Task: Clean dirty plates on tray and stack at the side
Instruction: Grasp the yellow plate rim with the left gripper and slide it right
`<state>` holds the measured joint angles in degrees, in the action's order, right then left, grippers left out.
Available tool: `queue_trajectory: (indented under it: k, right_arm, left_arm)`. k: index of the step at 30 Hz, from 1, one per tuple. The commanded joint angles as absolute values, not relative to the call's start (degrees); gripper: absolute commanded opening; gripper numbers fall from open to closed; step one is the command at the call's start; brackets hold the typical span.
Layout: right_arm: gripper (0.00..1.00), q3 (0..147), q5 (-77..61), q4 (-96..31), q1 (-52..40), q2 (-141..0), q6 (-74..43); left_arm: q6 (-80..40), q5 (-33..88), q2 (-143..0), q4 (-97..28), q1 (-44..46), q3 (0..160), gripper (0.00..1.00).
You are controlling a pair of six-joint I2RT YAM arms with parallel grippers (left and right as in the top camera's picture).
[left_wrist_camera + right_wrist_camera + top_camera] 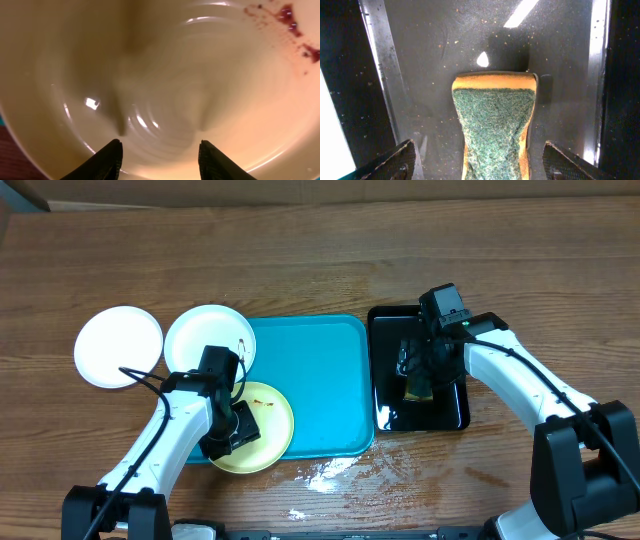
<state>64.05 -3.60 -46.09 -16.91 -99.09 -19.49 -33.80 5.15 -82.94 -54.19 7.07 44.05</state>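
Two white plates (119, 346) lie aside, unstacked; the yellow plate (275, 415) is dirty, with left gripper (160, 162) and right gripper (480, 165) spread, empty.

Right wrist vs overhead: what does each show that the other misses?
Right wrist only: the green scouring face of the sponge, specks on the floor of the black tray. Overhead only: two white plates, the teal tray, the stained yellow plate, a wet patch on the table. Both: the sponge lying in the black tray under the right tool.
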Motion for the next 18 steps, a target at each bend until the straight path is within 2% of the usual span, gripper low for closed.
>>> queue_trajectory:
  k: [1, 8, 12, 14, 18]
  right_arm:
    - [0.82, 64.0, -3.0, -45.9, -17.0, -99.2, -19.7]
    - [0.83, 64.0, -3.0, -45.8, -17.0, -99.2, -19.7]
    - [0.83, 64.0, -3.0, -45.8, -17.0, -99.2, -19.7]
    - [0.83, 64.0, -3.0, -45.8, -17.0, -99.2, -19.7]
    - [0.83, 64.0, -3.0, -45.7, -17.0, -99.2, -19.7]
  left_arm:
    - [-28.6, 11.4, -83.1, -52.1, 6.8, 43.7, 0.51]
    - [-21.0, 17.5, -83.1, -47.3, 6.8, 43.7, 0.60]
    - [-18.2, 20.1, -83.1, -46.7, 6.7, 44.6, 0.57]
    - [-17.7, 16.1, -83.1, -50.7, 6.4, 47.9, 0.55]
    - [-18.8, 0.6, -83.0, -65.4, 5.2, 60.2, 0.53]
